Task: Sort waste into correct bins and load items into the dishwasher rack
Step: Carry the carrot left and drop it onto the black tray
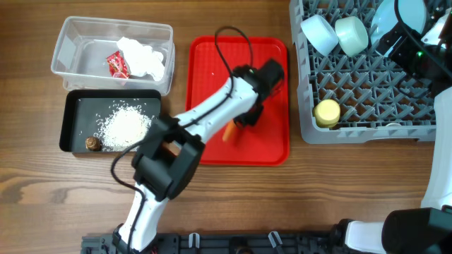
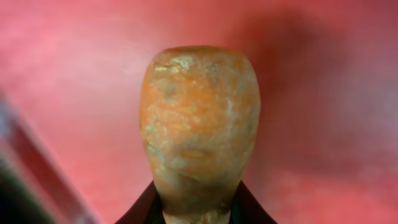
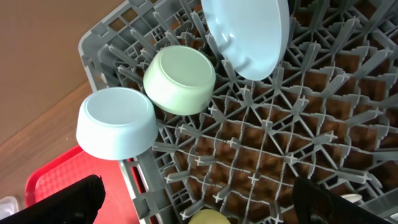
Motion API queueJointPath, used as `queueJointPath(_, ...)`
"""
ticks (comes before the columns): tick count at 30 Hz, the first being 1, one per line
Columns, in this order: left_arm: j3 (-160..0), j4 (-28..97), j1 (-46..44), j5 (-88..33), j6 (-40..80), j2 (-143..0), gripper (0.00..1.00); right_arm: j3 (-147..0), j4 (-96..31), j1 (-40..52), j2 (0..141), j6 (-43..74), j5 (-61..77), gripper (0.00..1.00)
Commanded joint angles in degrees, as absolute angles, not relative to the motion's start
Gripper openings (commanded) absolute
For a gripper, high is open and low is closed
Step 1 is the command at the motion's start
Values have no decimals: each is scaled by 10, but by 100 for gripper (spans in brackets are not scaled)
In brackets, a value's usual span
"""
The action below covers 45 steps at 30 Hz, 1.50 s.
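My left gripper is shut on the orange carrot, low over the flat red tray. In the left wrist view the carrot fills the frame between the fingers. The clear tub holds the red snack wrapper and white tissue. The black tray holds the rice and the brown lump. The grey rack holds two bowls, the light blue plate and the yellow cup. My right gripper is open and empty above the rack. The spoon is partly visible at the rack's front edge.
The rack's upright pegs stand close under the right gripper. The left arm's black cable loops over the red tray. Bare wooden table lies in front of the rack and tray.
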<state>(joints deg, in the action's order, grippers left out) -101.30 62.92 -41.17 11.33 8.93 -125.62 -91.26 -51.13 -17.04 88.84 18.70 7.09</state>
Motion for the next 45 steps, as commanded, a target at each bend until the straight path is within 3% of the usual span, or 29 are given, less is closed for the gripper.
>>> queueJointPath(1,-1035,668,-357,147,95,-1195,22,-914,-511,-169,887,165,78,100)
queueJointPath(9,-1035,767,-241,164,108,-1186,12,-914,-511,-169,887,165,78,100)
queueJointPath(20,-1035,836,-101,161,175,-1186,16,-914,-511,-169,887,165,78,100)
queueJointPath(32,-1017,830,-45,121,207,-1186,17,-914,-511,-169,887,165,78,100)
queueJointPath(45,-899,718,-20,125,284,-1186,17,-914,-513,-169,887,163,78,100)
